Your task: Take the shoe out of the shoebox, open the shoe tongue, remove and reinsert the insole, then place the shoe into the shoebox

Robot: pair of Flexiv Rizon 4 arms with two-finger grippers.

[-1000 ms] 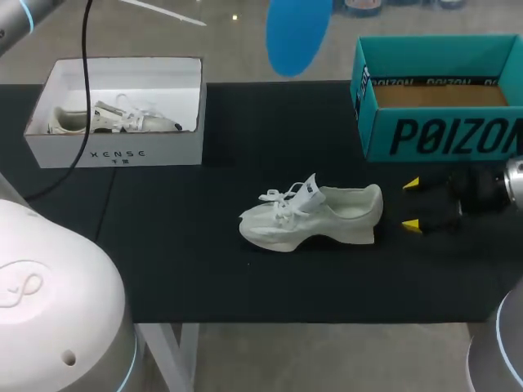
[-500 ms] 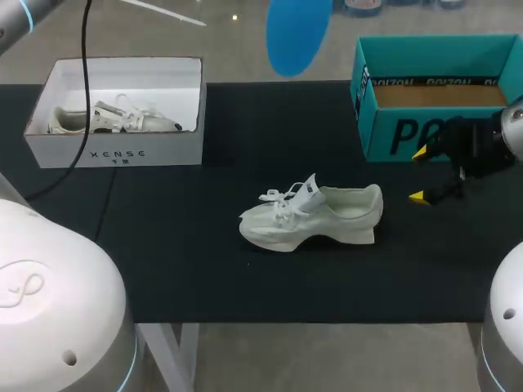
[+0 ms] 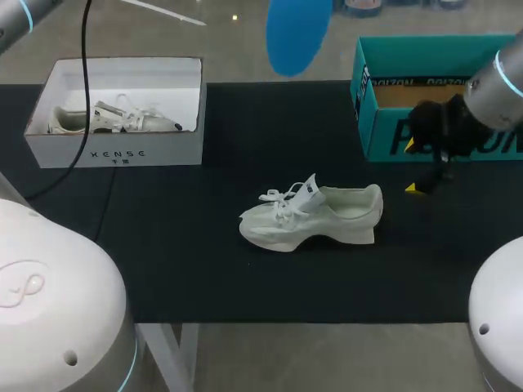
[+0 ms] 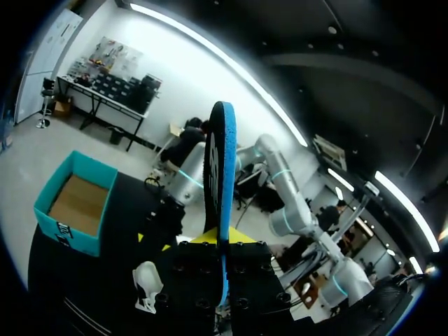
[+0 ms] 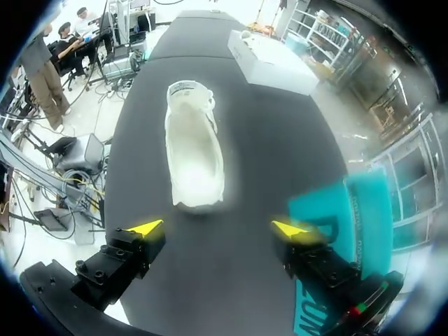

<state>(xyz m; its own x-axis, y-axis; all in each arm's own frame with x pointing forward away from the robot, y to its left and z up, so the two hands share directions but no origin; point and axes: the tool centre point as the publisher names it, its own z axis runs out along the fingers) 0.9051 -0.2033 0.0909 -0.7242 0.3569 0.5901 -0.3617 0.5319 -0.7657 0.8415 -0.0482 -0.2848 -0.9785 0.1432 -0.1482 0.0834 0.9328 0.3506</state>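
Note:
A white shoe [image 3: 315,216] lies on its sole in the middle of the black table, toe to the left, tongue raised. High over the table's far edge a blue insole [image 3: 298,33] hangs upright. In the left wrist view my left gripper [image 4: 213,238] is shut on that insole [image 4: 222,175], with the shoe [image 4: 147,283] far below. My right gripper [image 3: 417,167] stands open just right of the heel, in front of the teal shoebox [image 3: 433,90]. The right wrist view shows the shoe [image 5: 194,157] ahead of the open right gripper [image 5: 218,229], heel nearest.
A white box [image 3: 122,147] holding another white shoe [image 3: 114,118] stands at the back left. The teal shoebox [image 5: 357,203] is close beside my right gripper. A black cable [image 3: 82,122] hangs across the white box.
My right gripper has risen and swung from low beside the shoe's heel up to the front of the teal shoebox. The shoe and the insole have not moved.

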